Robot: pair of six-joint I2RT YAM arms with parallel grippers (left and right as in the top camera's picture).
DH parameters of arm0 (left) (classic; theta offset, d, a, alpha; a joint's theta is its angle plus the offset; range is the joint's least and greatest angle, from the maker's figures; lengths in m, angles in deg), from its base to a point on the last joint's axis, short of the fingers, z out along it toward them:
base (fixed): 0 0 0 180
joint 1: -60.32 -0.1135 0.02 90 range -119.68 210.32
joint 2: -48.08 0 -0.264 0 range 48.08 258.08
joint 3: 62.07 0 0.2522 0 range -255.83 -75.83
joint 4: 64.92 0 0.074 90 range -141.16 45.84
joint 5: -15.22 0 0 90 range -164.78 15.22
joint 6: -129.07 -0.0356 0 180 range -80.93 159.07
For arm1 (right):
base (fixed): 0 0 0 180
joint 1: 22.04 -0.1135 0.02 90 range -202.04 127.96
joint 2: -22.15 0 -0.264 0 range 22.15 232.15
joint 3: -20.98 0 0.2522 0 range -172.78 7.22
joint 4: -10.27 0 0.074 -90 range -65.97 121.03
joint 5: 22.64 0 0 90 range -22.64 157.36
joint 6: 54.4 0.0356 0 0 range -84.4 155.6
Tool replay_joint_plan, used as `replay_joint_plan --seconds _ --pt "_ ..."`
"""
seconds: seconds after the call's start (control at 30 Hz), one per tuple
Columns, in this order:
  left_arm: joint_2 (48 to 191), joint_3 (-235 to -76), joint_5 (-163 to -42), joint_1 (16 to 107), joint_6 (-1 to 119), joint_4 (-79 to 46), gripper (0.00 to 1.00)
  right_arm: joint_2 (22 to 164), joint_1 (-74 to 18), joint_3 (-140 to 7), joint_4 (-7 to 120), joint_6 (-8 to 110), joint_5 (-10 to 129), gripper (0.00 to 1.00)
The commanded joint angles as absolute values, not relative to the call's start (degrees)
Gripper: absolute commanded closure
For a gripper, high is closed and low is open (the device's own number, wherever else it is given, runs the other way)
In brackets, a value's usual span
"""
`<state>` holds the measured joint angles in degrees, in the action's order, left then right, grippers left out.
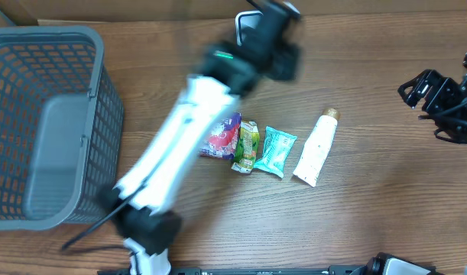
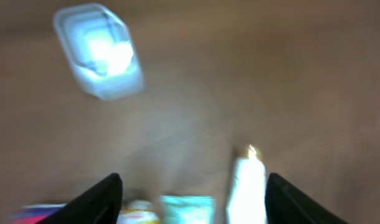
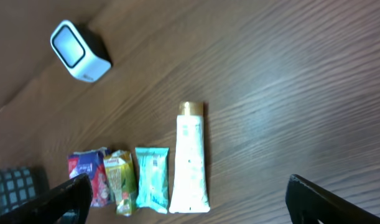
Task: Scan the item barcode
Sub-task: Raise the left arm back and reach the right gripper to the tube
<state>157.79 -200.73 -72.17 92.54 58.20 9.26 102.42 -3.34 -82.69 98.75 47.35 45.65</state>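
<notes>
While the left gripper (image 2: 193,183) hangs open and empty near the white scanner (image 3: 79,51), the right gripper (image 3: 188,186) is wide open and empty too, well to the right of the white tube (image 1: 316,149). Three small packets (image 1: 248,145) lie in a row just left of the tube. The scanner stands well behind the tube, and the grey basket (image 1: 105,114) is far to its left.

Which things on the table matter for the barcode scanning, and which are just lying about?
For the job: scanner; white tube; teal packet; green packet; red packet.
Lying about: grey basket, probably, since nothing in view ties it to scanning.
</notes>
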Motion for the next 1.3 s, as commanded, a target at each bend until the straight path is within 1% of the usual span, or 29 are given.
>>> replay_joint_plan --seconds 0.0,0.1,0.17,0.23,0.27,0.33,0.37,0.43,0.57,0.73,0.77,0.8,0.87,1.0,1.13,1.27 --pt "151.9 -206.6 -71.2 86.6 53.2 14.0 0.39 103.8 -5.3 -78.8 98.3 47.2 43.7 0.03" --pt "148.4 -208.4 -71.2 80.9 52.6 18.4 0.42 104.6 -7.5 -74.4 96.7 47.2 43.6 0.05" --pt "146.4 -208.4 -71.2 76.1 51.1 21.7 0.41 105.0 -9.8 -70.7 94.8 47.2 43.4 0.05" --pt "145.8 -208.4 -71.1 72.3 50.6 24.5 0.37 105.5 -11.5 -68.1 92.8 47.2 42.6 0.06" --pt "145.8 -208.4 -71.1 70.3 50.6 25.9 0.35 105.7 -12.3 -67.1 91.7 47.2 42.1 0.11" --pt "145.9 -208.3 -71.1 66.9 50.6 28.1 0.32 106.4 -13.9 -64.7 88.5 47.2 40.7 0.24" --pt "146.1 -208.3 -70.8 65.0 50.6 29.1 0.32 106.8 -14.6 -63.9 87.3 47.5 40.7 0.28" --pt "146.3 -208.3 -69.9 62.3 50.6 30.4 0.32 107.4 -16.1 -62.3 84.8 47.9 40.7 0.30" --pt "146.4 -208.3 -67.9 57.4 50.6 31.4 0.29 108.5 -18.5 -59.0 80.8 50.1 40.7 0.29" --pt "146.6 -208.3 -65.0 54.0 50.6 31.3 0.18 109.1 -20.0 -53.5 76.3 53.0 40.6 0.28" --pt "146.7 -208.3 -63.7 53.6 50.3 31.2 0.17 109.1 -20.1 -52.8 75.8 53.0 40.4 0.22" --pt "147.0 -208.3 -62.5 53.1 49.2 31.1 0.17 109.1 -20.2 -51.7 75.1 52.7 40.2 0.20" --pt "147.6 -208.3 -62.4 51.9 45.3 31.1 0.17 109.1 -20.5 -49.7 73.6 51.6 40.3 0.19" --pt "149.6 -208.3 -67.0 48.1 41.4 31.6 0.16 109.1 -20.5 -44.3 66.9 51.7 39.3 0.18" --pt "151.1 -208.3 -74.1 45.2 40.3 32.9 0.16 109.1 -20.5 -40.5 61.3 51.9 33.1 0.17" --pt "151.6 -208.3 -78.1 44.6 37.6 34.0 0.17 109.1 -20.5 -38.9 58.7 53.9 31.6 0.16"
